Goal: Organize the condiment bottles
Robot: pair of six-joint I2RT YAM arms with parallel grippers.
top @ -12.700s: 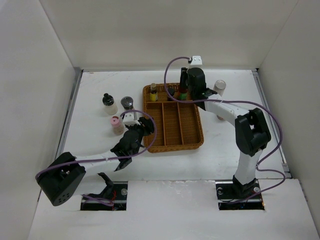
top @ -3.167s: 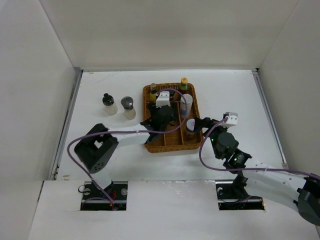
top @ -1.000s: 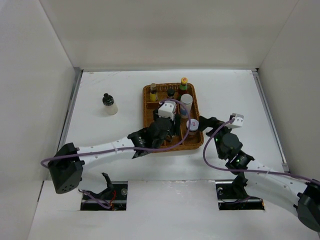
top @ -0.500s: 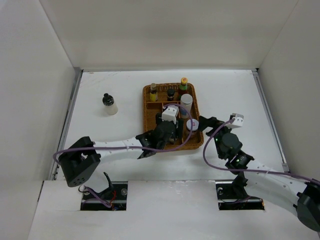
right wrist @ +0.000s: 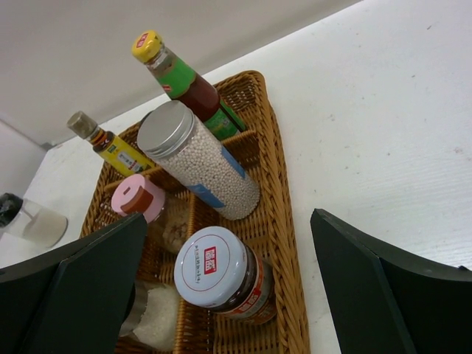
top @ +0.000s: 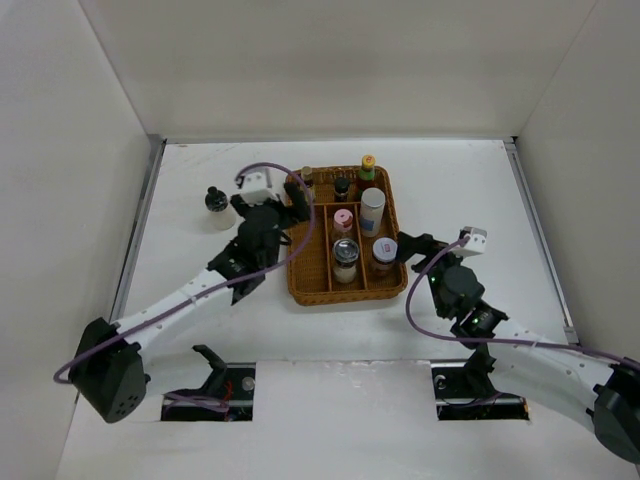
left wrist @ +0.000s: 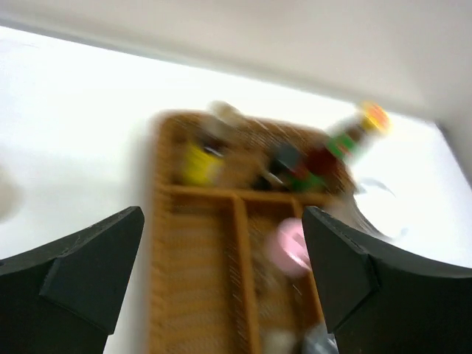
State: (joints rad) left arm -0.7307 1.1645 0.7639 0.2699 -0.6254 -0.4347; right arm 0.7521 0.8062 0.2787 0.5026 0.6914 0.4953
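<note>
Top external view: black-capped white bottle (top: 218,209) stands outside the wicker tray (top: 345,298); left pincer (left wrist: 223,221), spread empty, should straddle it squarely. Right pincer (right wrist: 228,217) gapes too.

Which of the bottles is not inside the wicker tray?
The small white bottle with the black cap. It stands alone to the left of the tray, while every other bottle stands in one of the tray's compartments.

Brown wicker tray (top: 312,255) — pink-lidded jar (top: 343,217)
</note>
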